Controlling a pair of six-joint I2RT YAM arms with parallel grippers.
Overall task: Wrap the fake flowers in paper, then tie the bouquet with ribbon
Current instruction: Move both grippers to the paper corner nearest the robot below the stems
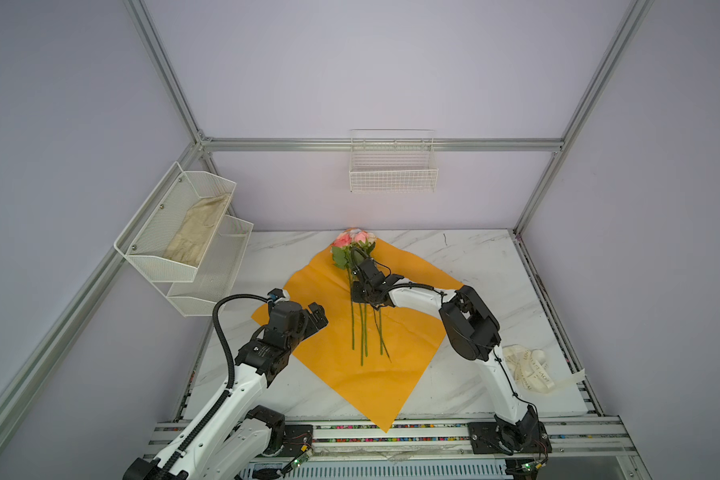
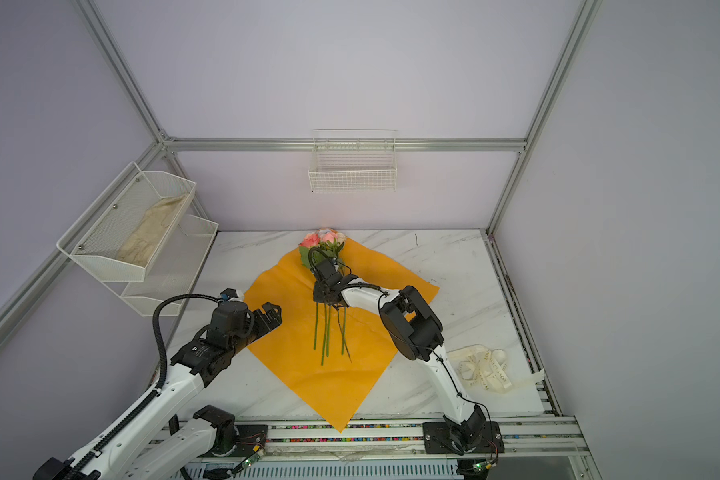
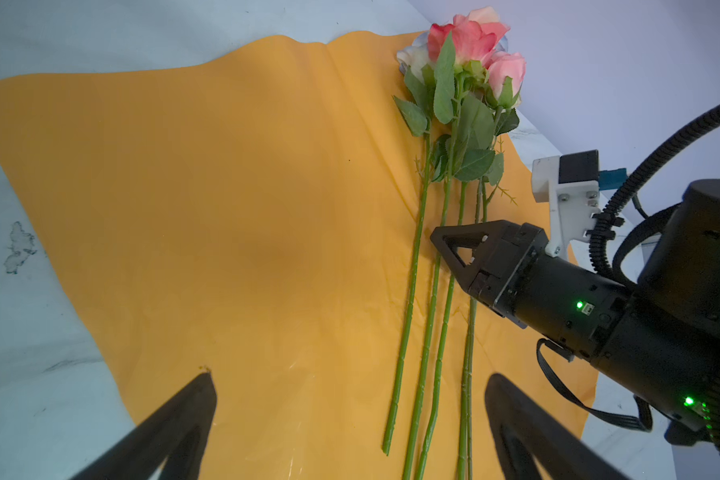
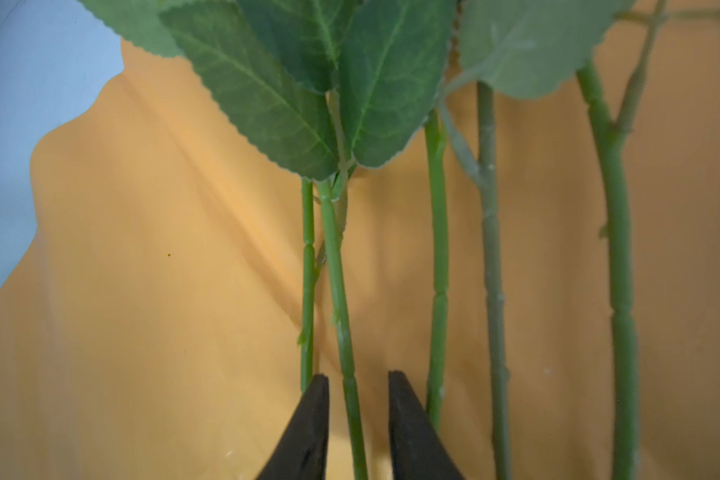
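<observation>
The right gripper (image 4: 358, 380) is seen parted narrowly around one bouquet stem (image 4: 336, 270), seemingly untouched. The left gripper (image 3: 350, 376) is held wide apart.

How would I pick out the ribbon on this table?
Start at the marble table, with orange paper spread across its middle. Go right, past the paper, to the near right corner. The ribbon is the loose cream tangle with printed lettering, not flat like the paper.

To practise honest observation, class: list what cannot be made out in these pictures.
Ribbon: lettering too small to read properly, both top views.
Rose heads: cut off by the right wrist view's edge.
Stems: lower ends mostly run off the left wrist view's edge.
</observation>
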